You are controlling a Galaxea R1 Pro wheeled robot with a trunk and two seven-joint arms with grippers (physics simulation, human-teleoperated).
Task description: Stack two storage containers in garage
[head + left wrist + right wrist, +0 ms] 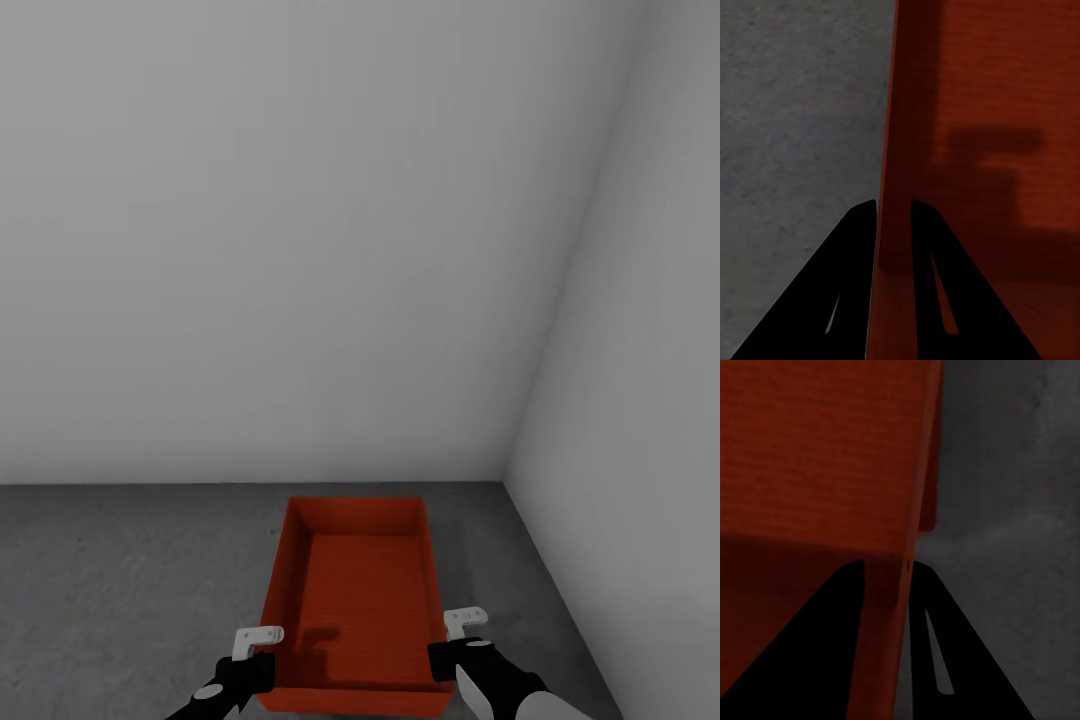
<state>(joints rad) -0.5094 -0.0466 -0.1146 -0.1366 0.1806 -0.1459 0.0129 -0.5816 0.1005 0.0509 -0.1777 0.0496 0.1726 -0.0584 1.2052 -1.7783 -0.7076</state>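
while both arms reached in from the bottom edge of the head view, the left gripper (pixel 262 655) sat at the lower left of centre and the right gripper (pixel 450 640) at the lower right of centre, each on a side wall of one red-orange container (pixel 355 600). in the left wrist view the left gripper (pixel 894 214) had its two black fingers (pixel 851 247) astride the container's (pixel 982 90) thin wall, one finger outside over the floor (pixel 795 112) and one inside the bin, closed onto the wall. in the right wrist view the right gripper (pixel 885 570) straddled the opposite wall of the container (pixel 817 450) in the same way, its fingers (pixel 937 615) pressed against both faces of the wall, with grey floor (pixel 1020 472) showing on the outer side. a blocky shadow lay across the bin's ribbed bottom near the left arm.

farther up the head view, the open-topped container stretched away from the grippers toward the middle of the frame, its far end close to the base of the white wall (pixel 300 250). i could not tell whether it rested on the speckled dark grey floor (pixel 120 580) or hung just above it. beyond it, the plain white wall took up the upper part of the frame, and a second white wall (pixel 640 400) ran down the right side, the two meeting in a corner at the right.
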